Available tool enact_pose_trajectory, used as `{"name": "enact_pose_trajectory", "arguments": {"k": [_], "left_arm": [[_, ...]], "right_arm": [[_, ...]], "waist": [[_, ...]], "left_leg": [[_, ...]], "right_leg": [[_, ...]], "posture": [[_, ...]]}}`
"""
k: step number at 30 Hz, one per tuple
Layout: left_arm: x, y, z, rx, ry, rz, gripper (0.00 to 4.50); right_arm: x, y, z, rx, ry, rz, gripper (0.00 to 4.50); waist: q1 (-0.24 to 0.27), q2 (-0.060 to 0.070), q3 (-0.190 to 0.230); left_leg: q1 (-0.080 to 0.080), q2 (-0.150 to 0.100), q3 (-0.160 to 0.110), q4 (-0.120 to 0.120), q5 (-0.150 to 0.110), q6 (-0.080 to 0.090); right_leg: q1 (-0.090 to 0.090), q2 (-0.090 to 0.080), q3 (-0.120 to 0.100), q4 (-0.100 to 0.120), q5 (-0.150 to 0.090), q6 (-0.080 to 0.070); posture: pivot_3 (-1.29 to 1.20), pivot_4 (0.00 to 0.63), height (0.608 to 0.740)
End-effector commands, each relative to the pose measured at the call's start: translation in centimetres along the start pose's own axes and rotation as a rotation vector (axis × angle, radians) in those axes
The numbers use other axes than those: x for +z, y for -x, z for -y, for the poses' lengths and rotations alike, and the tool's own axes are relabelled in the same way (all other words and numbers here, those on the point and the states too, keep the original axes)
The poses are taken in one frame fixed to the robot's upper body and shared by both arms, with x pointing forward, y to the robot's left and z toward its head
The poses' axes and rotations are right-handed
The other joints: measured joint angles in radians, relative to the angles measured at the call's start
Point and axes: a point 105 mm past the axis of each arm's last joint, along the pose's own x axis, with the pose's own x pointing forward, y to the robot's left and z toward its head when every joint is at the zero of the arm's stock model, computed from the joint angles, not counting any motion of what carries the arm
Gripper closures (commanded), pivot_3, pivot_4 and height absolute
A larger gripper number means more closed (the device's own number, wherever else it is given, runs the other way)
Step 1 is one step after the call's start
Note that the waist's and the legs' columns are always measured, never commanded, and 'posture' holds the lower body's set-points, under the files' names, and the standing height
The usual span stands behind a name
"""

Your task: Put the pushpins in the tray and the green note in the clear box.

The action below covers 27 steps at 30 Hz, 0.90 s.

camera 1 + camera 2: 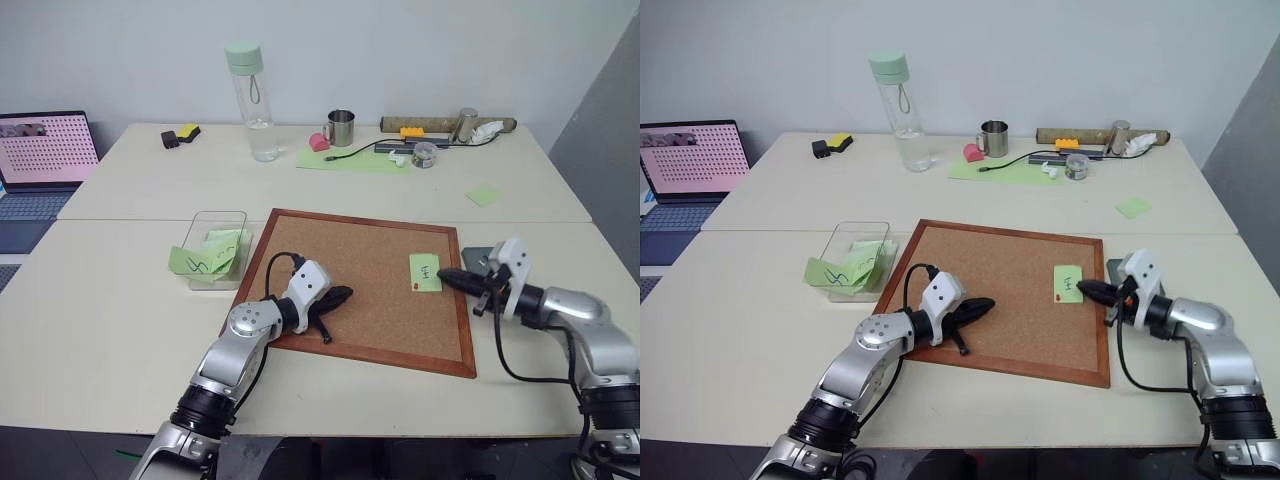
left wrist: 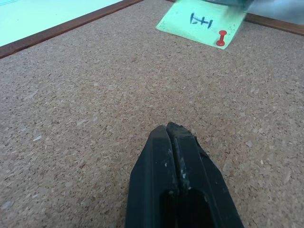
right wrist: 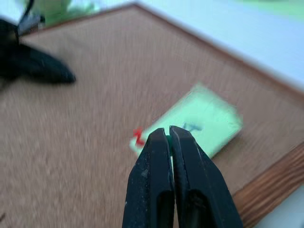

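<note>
The green note [image 1: 425,271] with its black "H" mark lies on the right side of the corkboard [image 1: 350,250], and a red pushpin [image 2: 221,38] is stuck in its near corner. My right gripper [image 1: 442,273] hovers at the note's right edge, shut, with a tiny green pushpin [image 3: 167,138] pinched at its tips. Behind that gripper, just off the board's right frame, part of the dark grey tray [image 1: 478,258] shows. My left gripper [image 1: 345,294] rests shut and empty on the cork, left of centre. The clear box [image 1: 220,213] stands left of the board with scribbled green notes in it.
A water bottle [image 1: 252,100], a metal mug [image 1: 341,127], a black cable and small clutter sit at the back of the table. A laptop [image 1: 40,160] stands at the far left. A blank green note [image 1: 483,196] lies at the back right.
</note>
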Motion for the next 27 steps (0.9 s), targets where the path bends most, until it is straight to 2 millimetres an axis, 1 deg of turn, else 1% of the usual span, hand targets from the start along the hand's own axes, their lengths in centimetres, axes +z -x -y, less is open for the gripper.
{"name": "enact_pose_trajectory", "arguments": {"k": [1,3,5,8,11,14,16,18,19,22,27], "left_arm": [[-3.3,0.2,1.2,-0.037,0.049,-0.121,4.50],[-3.3,0.1,1.2,-0.038,0.048,-0.122,4.50],[-3.3,0.1,1.2,-0.038,0.048,-0.121,4.50],[-3.4,0.1,1.2,-0.037,0.048,-0.121,4.50],[-3.5,0.1,1.3,-0.037,0.049,-0.123,4.50],[-3.5,0.1,1.3,-0.038,0.049,-0.125,4.50],[-3.5,0.1,1.3,-0.039,0.048,-0.125,4.50],[-3.5,0.0,1.4,-0.040,0.048,-0.125,4.50],[-3.5,0.0,1.4,-0.041,0.048,-0.125,4.50],[-3.5,0.0,1.3,-0.040,0.047,-0.125,4.50],[-3.6,0.1,1.2,-0.037,0.047,-0.126,4.50]], "right_arm": [[2.2,0.6,0.7,-0.039,0.017,0.063,4.45],[2.5,1.0,1.4,-0.075,0.016,0.061,4.45],[2.2,1.7,2.7,-0.144,0.028,0.025,4.45],[0.6,3.1,5.0,-0.269,0.062,-0.087,4.45],[-0.6,4.3,6.6,-0.356,0.064,-0.161,4.45],[-1.6,5.0,7.6,-0.409,0.062,-0.215,4.45],[-1.9,5.2,7.8,-0.419,0.057,-0.233,4.45],[-2.2,5.2,7.9,-0.428,0.040,-0.238,4.05],[-2.3,5.2,7.9,-0.430,0.033,-0.240,3.97],[-2.5,5.2,8.0,-0.433,0.024,-0.245,3.15],[-2.2,5.2,8.0,-0.432,0.018,-0.226,2.16]], "waist": [[0.000,0.000,0.000],[0.000,0.000,0.000],[0.000,0.000,0.000],[0.000,0.000,0.000],[0.001,0.000,0.000],[0.001,0.000,-0.001],[0.001,0.001,-0.001],[0.000,0.001,-0.001],[0.000,0.001,-0.001],[0.000,0.001,-0.001],[0.000,0.001,-0.001]], "left_leg": [[0.000,0.000,0.000,0.000,0.000,0.000],[0.000,0.000,0.000,0.000,0.000,0.000],[0.000,0.000,0.000,0.000,0.000,0.000],[0.000,0.000,0.000,0.000,0.000,0.000],[0.000,0.000,0.000,-0.001,0.000,0.000],[0.000,0.000,0.001,-0.001,0.000,0.000],[0.000,0.000,0.001,-0.001,0.000,0.000],[0.000,0.000,0.001,-0.001,0.000,0.000],[0.000,0.000,0.001,-0.001,0.000,0.000],[0.000,0.000,0.001,-0.001,0.000,0.000],[0.000,0.000,0.001,-0.001,0.000,0.000]], "right_leg": [[0.000,0.000,0.000,0.000,0.000,0.000],[0.000,0.000,0.000,0.000,0.000,0.000],[0.000,0.000,0.000,0.000,0.000,0.000],[0.000,0.000,0.000,0.000,0.000,0.000],[0.000,0.000,0.000,0.000,0.000,0.000],[0.000,0.000,0.000,0.000,0.000,0.000],[0.000,0.000,0.001,0.000,0.000,0.000],[0.000,0.000,0.001,0.000,0.000,0.000],[0.000,0.000,0.001,0.000,0.000,0.000],[0.000,0.000,0.000,0.000,0.000,0.000],[0.000,0.000,0.001,0.000,0.000,0.000]], "posture": [[0.00,0.150,0.740],[0.00,0.150,0.740],[0.00,0.150,0.740],[0.00,0.150,0.740],[0.00,0.150,0.740],[0.00,0.150,0.740],[0.00,0.150,0.740],[0.00,0.150,0.740],[0.00,0.150,0.740],[0.00,0.150,0.740],[0.00,0.150,0.740]]}}
